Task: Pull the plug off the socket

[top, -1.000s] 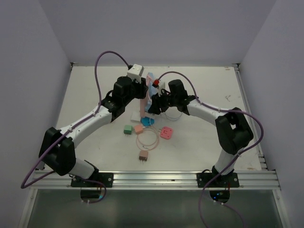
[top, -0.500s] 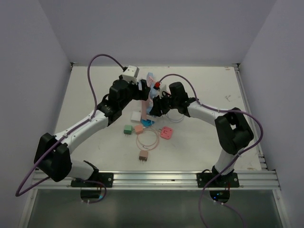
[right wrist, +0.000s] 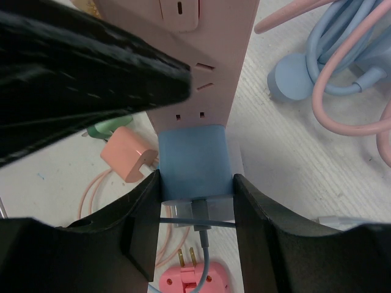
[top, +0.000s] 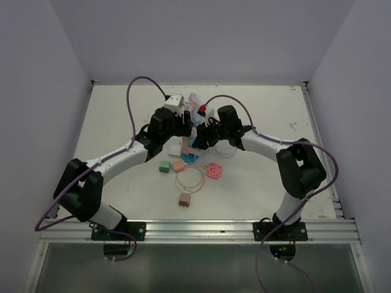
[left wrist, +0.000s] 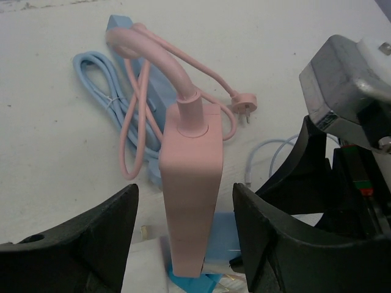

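Slim gaps flank the pink socket strip (left wrist: 189,159) inside left claw (left wrist: 186,210).

The pink socket strip (left wrist: 190,183) is smooth, matt plastic, and its cord (left wrist: 160,58) looks rubbery. The blue plug (right wrist: 194,162) is matt plastic with a faint satin look. The white tabletop (right wrist: 305,159) is matt and finely grained. The left gripper (left wrist: 184,201) has black plastic fingers (left wrist: 91,238) with a dull sheen.
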### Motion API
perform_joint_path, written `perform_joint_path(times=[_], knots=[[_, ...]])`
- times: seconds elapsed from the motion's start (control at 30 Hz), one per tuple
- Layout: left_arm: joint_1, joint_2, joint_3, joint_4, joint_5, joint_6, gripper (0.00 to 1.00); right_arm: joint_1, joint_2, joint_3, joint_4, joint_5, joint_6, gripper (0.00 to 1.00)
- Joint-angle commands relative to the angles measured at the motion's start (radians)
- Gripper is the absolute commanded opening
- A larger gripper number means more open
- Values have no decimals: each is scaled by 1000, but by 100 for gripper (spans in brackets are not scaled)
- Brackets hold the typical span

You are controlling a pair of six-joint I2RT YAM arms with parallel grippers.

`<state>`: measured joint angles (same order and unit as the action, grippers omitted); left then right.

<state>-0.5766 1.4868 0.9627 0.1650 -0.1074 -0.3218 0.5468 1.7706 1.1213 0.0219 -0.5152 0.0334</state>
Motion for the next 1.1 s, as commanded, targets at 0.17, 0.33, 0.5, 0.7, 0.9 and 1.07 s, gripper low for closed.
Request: perform_joint_path(times=[0.17, 0.33, 0.5, 0.7, 0.9, 1.07], knots=[[-19, 98, 42, 90, -18, 6, 63, 2, -77, 12, 78, -26, -6, 0], [-20, 144, 68, 94, -17, 20, 53, 2, -82, 9, 76, -22, -10, 0], [-20, 155, 68, 125, -20, 29, 30, 2, -91, 8, 67, -20, -10, 0], [-20, 124, 80, 189, -46, 133, 5, 2, -138, -14, 32, -13, -15, 0], [-20, 112, 165, 154, -63, 279, 0, 2, -207, -8, -77, 33, 2, 0], [-19, 96, 151, 175, -115, 378, 0, 2, -243, -8, -161, 63, 26, 0]])
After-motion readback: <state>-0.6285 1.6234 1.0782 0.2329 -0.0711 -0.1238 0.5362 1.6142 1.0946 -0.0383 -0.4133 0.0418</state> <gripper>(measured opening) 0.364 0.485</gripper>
